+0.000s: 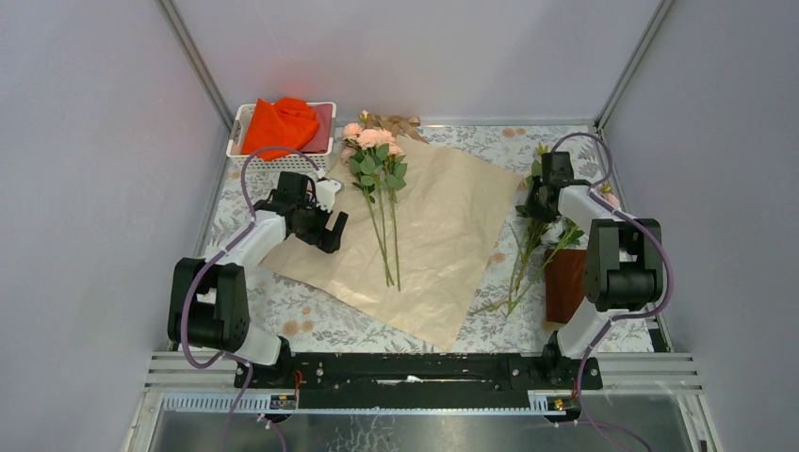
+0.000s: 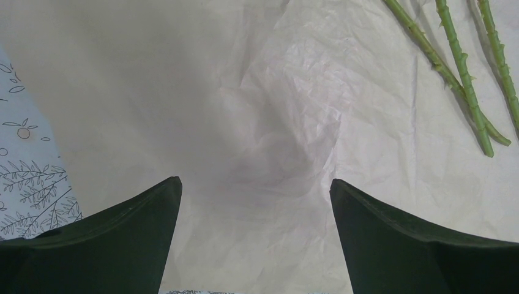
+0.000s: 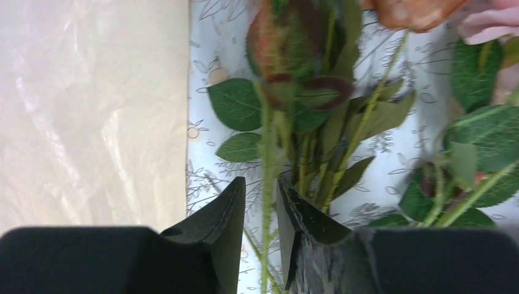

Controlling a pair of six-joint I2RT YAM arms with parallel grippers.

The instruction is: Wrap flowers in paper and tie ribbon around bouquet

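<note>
Grey booth walls round a table w/ a grey leaf-patterned mat (image 1: 311, 320) over it. Mid-table lies the paper (image 1: 443, 235), a big thin pale beige wrapping sheet, flat, crinkled, turned corner-on.

The flowers are in two lots. A few pink/peach rose-like blooms on long thin green stems (image 1: 377, 155) lie on the sheet's left half, heads far, stems pointing near. The rest (image 1: 528, 250), cream & pink w/ plenty of leaf, lie on the mat just off the sheet's right edge.

The ribbon (image 1: 396, 122), a narrow tan band, sits bunched at the paper's far corner, just beyond the blooms. Far left is a white slotted basket (image 1: 247, 122) holding a bright orange-red cloth (image 1: 281, 124). Near right, by the arm, is a dark red-brown block (image 1: 565, 282); can't tell what it is.

The left gripper (image 1: 330, 231) hovers low over the paper's left part, jaws fully apart, nothing betw. them. The right gripper (image 1: 542, 193) is down among the right-hand lot. Its jaws are a little apart w/ one green stem running betw. them. A gap shows beside the stem, so it looks loose, not pinched.

Step in hand, as I read it, is gathering: getting the remaining stems onto the sheet. Wrap & tie not begun.

The next move prob. needs the right jaws to close firmly on a stem, lift it clear of the tangled leaves, carry it left and lay it alongside the others, heads far. Neighbouring leaves could snag & drag along, and the thin sheet may slide if brushed.
</note>
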